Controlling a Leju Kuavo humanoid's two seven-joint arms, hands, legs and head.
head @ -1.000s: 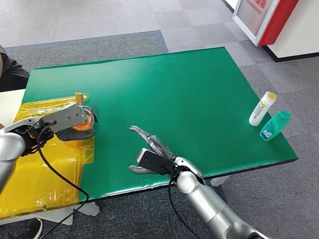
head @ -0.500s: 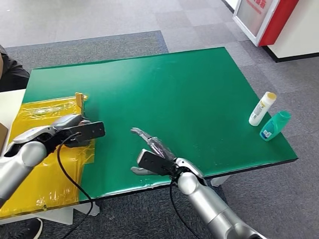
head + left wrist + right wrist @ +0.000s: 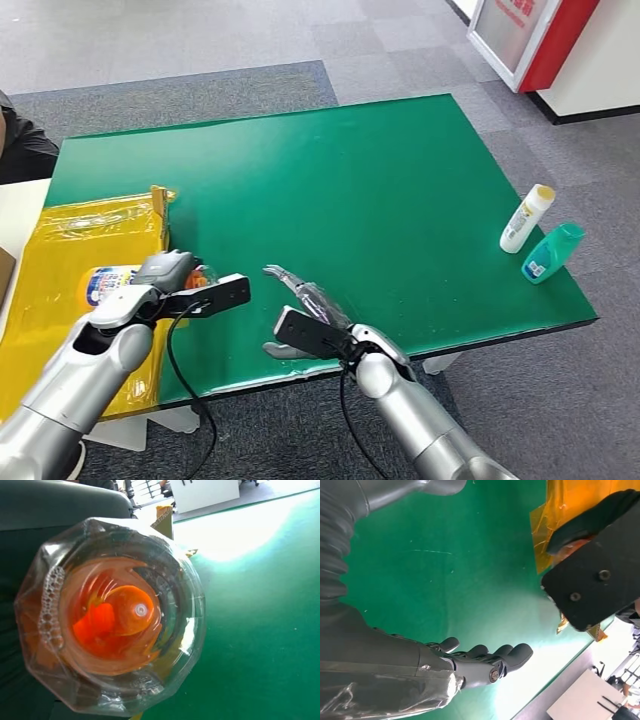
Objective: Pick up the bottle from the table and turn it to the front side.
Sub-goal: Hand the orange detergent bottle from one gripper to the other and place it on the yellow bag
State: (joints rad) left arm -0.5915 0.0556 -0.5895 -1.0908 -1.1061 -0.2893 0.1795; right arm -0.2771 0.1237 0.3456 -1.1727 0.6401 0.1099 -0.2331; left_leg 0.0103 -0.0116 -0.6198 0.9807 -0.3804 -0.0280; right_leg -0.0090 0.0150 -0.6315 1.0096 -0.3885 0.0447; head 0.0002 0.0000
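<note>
I see the left hand (image 3: 170, 272) gripping the bottle (image 3: 106, 283) over the yellow sheet (image 3: 56, 240) at the surface's (image 3: 362, 180) left edge. Right hand (image 3: 306, 300) hovers near the front edge, fingers (image 3: 501, 656) spread, holding nothing.

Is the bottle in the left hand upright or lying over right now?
Lying over. The bottle is held sideways in the left hand, label end out over the yellow sheet; the left wrist view looks straight at its clear cap.
</note>
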